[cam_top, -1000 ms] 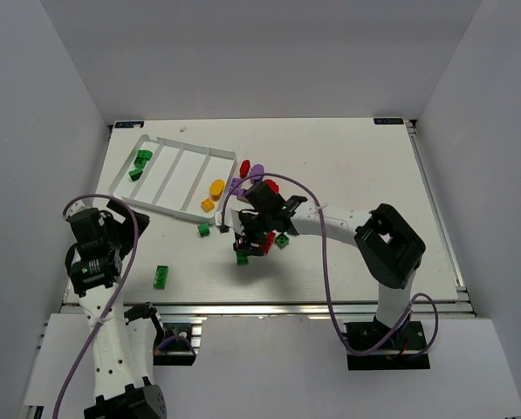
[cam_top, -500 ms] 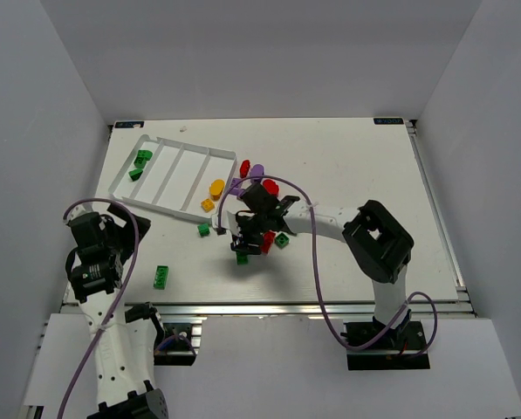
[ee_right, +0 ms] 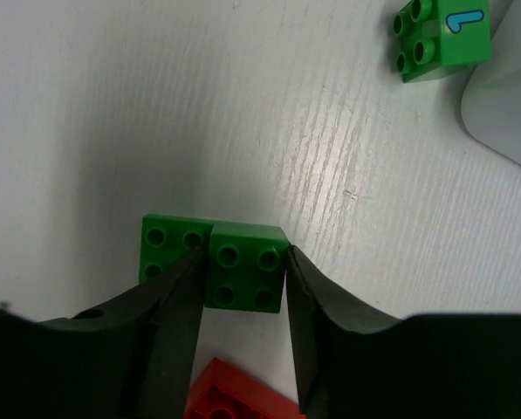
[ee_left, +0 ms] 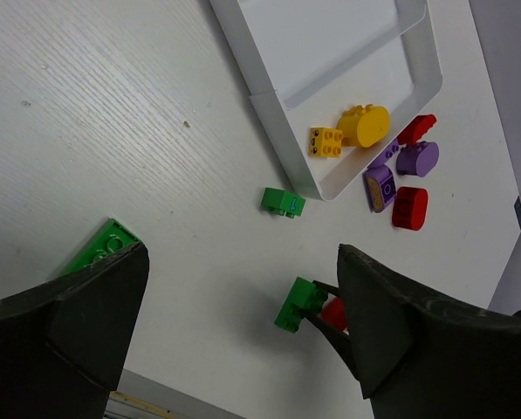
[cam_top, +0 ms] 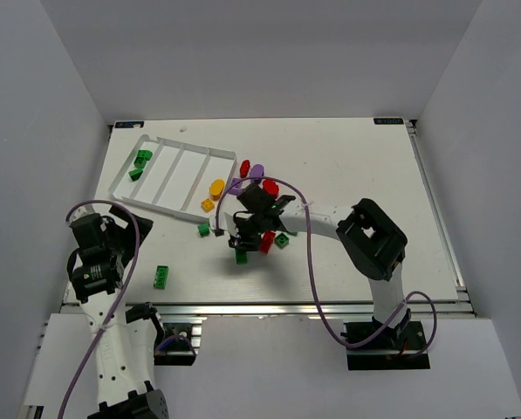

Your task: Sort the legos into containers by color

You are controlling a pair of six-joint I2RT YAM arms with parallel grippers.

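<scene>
We find a few green legos [cam_top: 140, 163] in one end compartment of the tray [cam_top: 177, 175] and yellow ones in the other; the rest sit loose on the table [cam_top: 356, 166]. Our right hand [ee_right: 243, 262] pinches a green brick [ee_right: 245, 278] there; our left hand [ee_left: 243, 297] gapes wide, empty.

We log: surface [cam_top: 356, 157], white, matte, faint grain in close views. Left wall [cam_top: 33, 131], back wall [cam_top: 260, 52], right wall [cam_top: 496, 131]: plain pale grey, enclosing surface. Rail [cam_top: 269, 307], aluminium, along near edge. Light even, diffuse; shadows soft.
</scene>
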